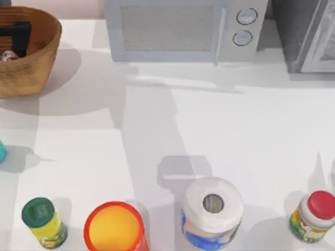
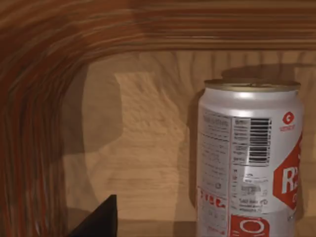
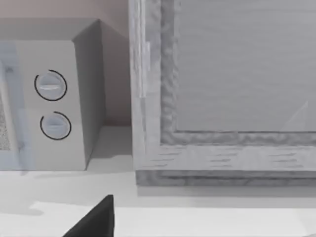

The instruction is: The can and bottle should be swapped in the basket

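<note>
From above, the left gripper (image 1: 15, 35) reaches down into the wicker basket (image 1: 39, 63) at the table's far left corner, just beside the can (image 1: 7, 55); a teal bottle (image 1: 1, 151) stands at the left edge. The left wrist view shows the can (image 2: 249, 163) lying on its side on the basket floor (image 2: 143, 148), ungripped, one dark fingertip (image 2: 101, 222) off to its side, and I cannot tell how wide the claw gapes. The right wrist view faces a microwave (image 3: 54, 98).

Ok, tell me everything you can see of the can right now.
The can lies on its side on the floor of the basket, near its ribbed wall. It looks like silver-white metal with a dull gold top rim, a barcode, small print and red label graphics. In the top view it shows at the basket's left, beside the left gripper. Nothing grips it.
</note>
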`<state>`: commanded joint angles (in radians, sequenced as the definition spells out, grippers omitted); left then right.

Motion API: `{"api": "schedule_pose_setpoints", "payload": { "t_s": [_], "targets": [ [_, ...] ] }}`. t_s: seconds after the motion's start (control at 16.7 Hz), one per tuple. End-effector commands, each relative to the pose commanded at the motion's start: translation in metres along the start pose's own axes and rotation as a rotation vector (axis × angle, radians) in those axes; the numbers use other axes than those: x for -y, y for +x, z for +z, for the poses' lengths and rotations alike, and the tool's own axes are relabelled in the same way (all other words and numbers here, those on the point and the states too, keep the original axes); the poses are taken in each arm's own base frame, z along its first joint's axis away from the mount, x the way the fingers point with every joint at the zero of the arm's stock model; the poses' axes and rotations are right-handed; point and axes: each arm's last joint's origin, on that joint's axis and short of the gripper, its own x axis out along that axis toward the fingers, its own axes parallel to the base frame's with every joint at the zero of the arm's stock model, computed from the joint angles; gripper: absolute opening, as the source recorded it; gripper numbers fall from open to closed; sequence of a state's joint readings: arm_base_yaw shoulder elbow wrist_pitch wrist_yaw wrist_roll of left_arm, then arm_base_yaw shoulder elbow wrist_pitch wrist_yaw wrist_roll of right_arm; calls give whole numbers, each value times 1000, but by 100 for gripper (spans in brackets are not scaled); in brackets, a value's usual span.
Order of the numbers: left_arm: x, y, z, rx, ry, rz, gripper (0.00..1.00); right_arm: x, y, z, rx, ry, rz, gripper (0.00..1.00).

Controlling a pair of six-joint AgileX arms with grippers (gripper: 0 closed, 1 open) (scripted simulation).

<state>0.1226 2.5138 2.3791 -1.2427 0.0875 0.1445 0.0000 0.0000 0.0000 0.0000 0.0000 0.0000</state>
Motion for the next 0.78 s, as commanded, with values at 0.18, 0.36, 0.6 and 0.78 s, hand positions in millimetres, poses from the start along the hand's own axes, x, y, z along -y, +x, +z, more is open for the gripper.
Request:
{"api": "schedule_pose_setpoints", "payload": {
  "t_s": [0.18,0.36,0.6,0.78],
  "targets": [
    [-1,27,1,3,0,0,100,0,0,0,0,0,0,100],
    [-1,52,0,2,0,0,100,0,0,0,0,0,0,100],
    [-1,54,0,1,0,0,100,0,0,0,0,0,0,100],
    [-1,54,0,1,0,0,77,0,0,0,0,0,0,100]
  ]
}}
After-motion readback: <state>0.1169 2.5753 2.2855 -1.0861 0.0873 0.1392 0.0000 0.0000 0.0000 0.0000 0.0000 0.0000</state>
